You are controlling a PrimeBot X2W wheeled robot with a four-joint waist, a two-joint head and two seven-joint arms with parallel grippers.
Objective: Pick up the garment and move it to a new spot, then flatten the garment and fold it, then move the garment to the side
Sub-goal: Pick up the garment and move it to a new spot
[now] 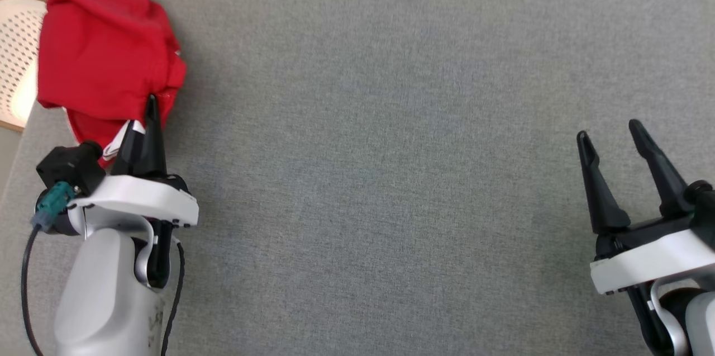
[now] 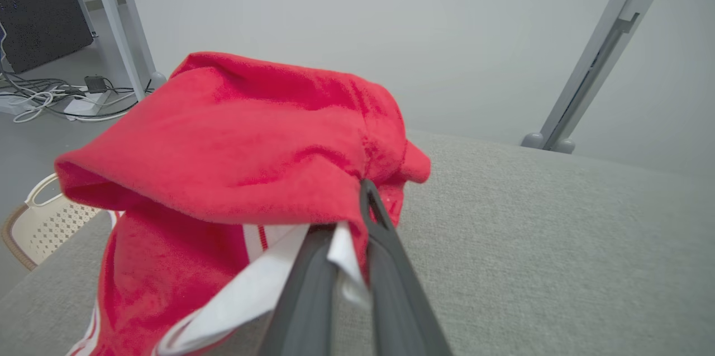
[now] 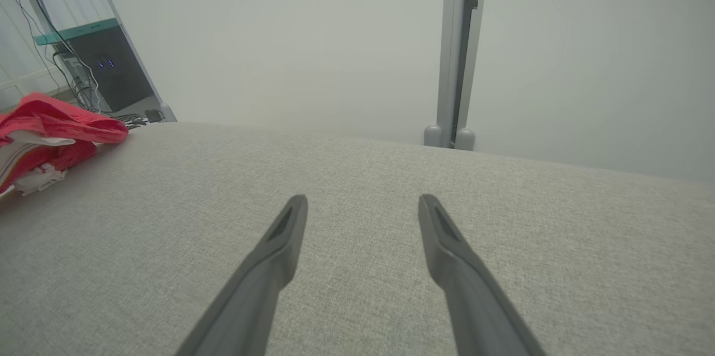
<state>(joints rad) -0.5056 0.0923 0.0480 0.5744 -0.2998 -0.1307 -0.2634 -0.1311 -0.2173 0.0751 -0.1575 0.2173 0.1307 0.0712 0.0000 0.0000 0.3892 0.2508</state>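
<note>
The garment [image 1: 103, 60] is a crumpled red piece with white trim, lying at the far left of the grey padded table [image 1: 391, 149]. My left gripper [image 1: 142, 115] is shut on the garment's near edge, its two dark fingers pressed together over red cloth and white trim. In the left wrist view the garment [image 2: 234, 143] bulges up in front of the closed fingers [image 2: 385, 233], with a white strip pinched between them. My right gripper [image 1: 609, 135] stands open above bare table at the lower right. The right wrist view has the garment [image 3: 50, 127] far off at the left and the right gripper [image 3: 363, 205] spread wide.
A cream perforated basket [image 1: 17, 54] sits off the table's left edge, partly under the garment. Beyond the table stand grey metal posts [image 3: 455, 48], a dark cabinet [image 2: 39, 9] and floor cables [image 2: 50, 101].
</note>
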